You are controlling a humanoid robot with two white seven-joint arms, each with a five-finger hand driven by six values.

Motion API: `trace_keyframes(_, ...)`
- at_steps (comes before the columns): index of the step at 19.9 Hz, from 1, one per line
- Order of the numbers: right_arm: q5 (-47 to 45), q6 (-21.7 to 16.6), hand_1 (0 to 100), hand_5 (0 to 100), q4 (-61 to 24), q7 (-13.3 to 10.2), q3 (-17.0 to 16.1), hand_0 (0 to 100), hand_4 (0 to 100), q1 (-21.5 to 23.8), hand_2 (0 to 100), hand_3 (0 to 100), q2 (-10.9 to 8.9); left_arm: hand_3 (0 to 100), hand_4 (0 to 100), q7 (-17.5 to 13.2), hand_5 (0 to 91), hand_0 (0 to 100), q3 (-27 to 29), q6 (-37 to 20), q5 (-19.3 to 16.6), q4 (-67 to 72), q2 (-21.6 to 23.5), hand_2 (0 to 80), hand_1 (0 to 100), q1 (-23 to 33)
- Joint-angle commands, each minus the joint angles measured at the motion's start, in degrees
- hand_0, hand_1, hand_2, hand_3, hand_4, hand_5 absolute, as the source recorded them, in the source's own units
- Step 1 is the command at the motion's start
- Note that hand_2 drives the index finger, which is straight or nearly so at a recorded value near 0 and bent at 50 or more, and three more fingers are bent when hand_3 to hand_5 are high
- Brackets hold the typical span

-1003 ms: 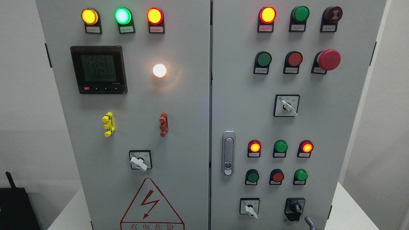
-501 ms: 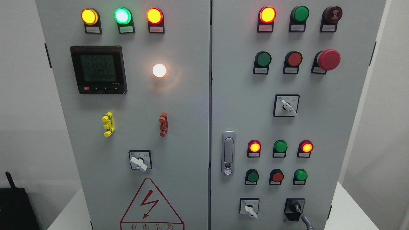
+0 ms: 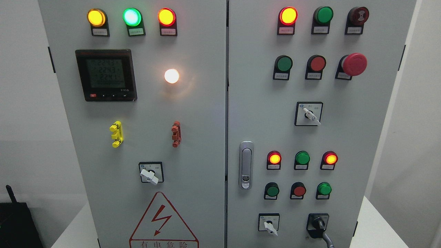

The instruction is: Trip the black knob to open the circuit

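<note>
black knob [image 3: 318, 224] barely met by one right hand [image 3: 328, 240] finger; grip state unclear; i fear slipping off.

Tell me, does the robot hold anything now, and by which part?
Cannot be told. Only one grey finger shows at the bottom edge, reaching the lower side of the black knob; no grasp is visible.

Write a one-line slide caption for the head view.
A grey fingertip reaches the black knob at the control cabinet's lower right.
</note>
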Motion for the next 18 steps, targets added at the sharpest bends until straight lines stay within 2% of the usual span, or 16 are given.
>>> trace_keyframes(1,-0.05,-0.40,0,100,-1.85,-0.64,0.95,0,100,-0.58,10,100,0.30,0,0,-0.02,0.0,12,0.15,-0.20,0.05,0.01,0.01,0.0,39,-0.11)
trace_keyframes(18,-0.14,-0.31,0,100,-2.02,-0.91,2.45,0,100,-0.57,11,100,0.74,0,0,-0.02,0.0,12,0.15,-0.20,0.14,0.01,0.01,0.0,39,-0.11)
